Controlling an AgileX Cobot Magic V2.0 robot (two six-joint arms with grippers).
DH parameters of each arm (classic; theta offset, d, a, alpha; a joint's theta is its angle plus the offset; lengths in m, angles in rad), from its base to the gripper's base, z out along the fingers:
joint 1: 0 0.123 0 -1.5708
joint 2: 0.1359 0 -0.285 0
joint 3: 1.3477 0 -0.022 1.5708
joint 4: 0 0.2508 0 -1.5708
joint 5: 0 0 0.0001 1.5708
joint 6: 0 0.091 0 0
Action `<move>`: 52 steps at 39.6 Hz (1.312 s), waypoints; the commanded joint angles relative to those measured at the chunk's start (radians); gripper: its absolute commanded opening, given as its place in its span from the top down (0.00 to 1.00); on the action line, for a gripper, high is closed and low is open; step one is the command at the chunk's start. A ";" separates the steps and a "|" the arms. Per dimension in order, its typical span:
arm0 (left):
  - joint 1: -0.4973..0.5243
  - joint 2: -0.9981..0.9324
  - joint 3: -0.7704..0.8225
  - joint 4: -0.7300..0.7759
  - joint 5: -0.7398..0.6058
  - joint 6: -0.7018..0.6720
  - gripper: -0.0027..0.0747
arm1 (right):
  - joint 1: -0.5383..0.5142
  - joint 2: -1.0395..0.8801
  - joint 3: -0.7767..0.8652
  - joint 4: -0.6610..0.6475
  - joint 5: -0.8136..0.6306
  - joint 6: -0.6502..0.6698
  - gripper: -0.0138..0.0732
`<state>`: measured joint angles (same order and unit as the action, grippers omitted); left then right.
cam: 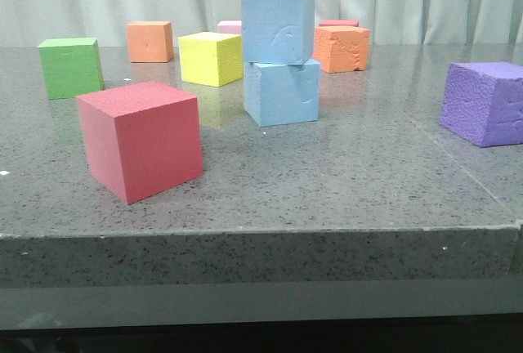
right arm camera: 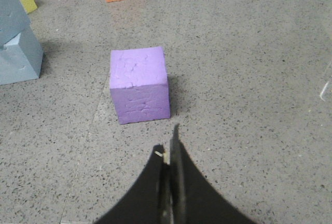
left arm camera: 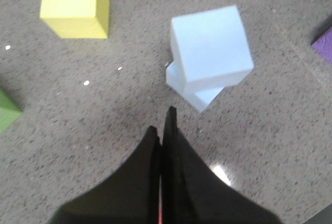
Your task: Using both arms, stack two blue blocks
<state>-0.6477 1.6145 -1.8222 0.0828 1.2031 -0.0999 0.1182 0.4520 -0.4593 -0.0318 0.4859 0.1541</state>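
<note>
two blue blocks (cam: 278,59), two orange cubes (cam: 150,41), two red, one each pink, green (cam: 71,66), yellow (cam: 211,58), purple (cam: 485,102).

left tool (left arm camera: 162,128): fingers pressed together, holding nothing, hanging above counter | right tool (right arm camera: 170,143): fingers pressed together, holding nothing, hanging above counter

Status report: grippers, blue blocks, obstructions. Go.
Left gripper shut, empty, clear of the stack. Right gripper shut, empty, near purple cube. Upper blue block sits on lower blue block, twisted off square. Nothing touching the stack.
</note>
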 commanded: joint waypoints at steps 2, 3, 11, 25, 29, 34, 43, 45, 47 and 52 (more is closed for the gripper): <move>-0.005 -0.172 0.165 0.024 -0.213 -0.005 0.99 | -0.005 0.002 -0.024 0.000 -0.074 -0.006 0.92; -0.005 -0.206 0.204 0.026 -0.249 -0.005 0.99 | -0.005 0.002 -0.024 0.000 -0.074 -0.006 0.92; -0.005 -0.439 0.575 0.040 -0.583 -0.005 0.99 | -0.005 0.002 -0.024 0.000 -0.074 -0.006 0.92; -0.005 -0.885 1.103 -0.004 -0.920 -0.005 0.99 | -0.005 0.002 -0.024 0.000 -0.074 -0.006 0.92; -0.005 -1.020 1.199 -0.008 -0.933 -0.005 0.99 | -0.005 0.002 -0.024 0.000 -0.074 -0.006 0.92; -0.005 -1.188 1.284 -0.025 -0.933 -0.005 0.99 | -0.005 0.002 -0.024 0.000 -0.074 -0.006 0.92; -0.005 -1.384 1.345 -0.026 -0.933 -0.005 0.99 | -0.005 0.002 -0.024 0.000 -0.074 -0.006 0.92; -0.005 -1.399 1.351 -0.026 -0.933 -0.005 0.99 | -0.005 0.002 -0.024 0.000 -0.074 -0.006 0.92; -0.005 -1.407 1.352 -0.026 -0.931 -0.005 0.99 | -0.005 0.002 -0.024 0.000 -0.074 -0.006 0.92; -0.005 -1.407 1.352 -0.026 -0.931 -0.005 0.99 | -0.005 0.002 -0.024 0.000 -0.074 -0.006 0.92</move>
<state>-0.6477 0.1997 -0.4469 0.0640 0.3557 -0.0999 0.1182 0.4520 -0.4593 -0.0318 0.4859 0.1541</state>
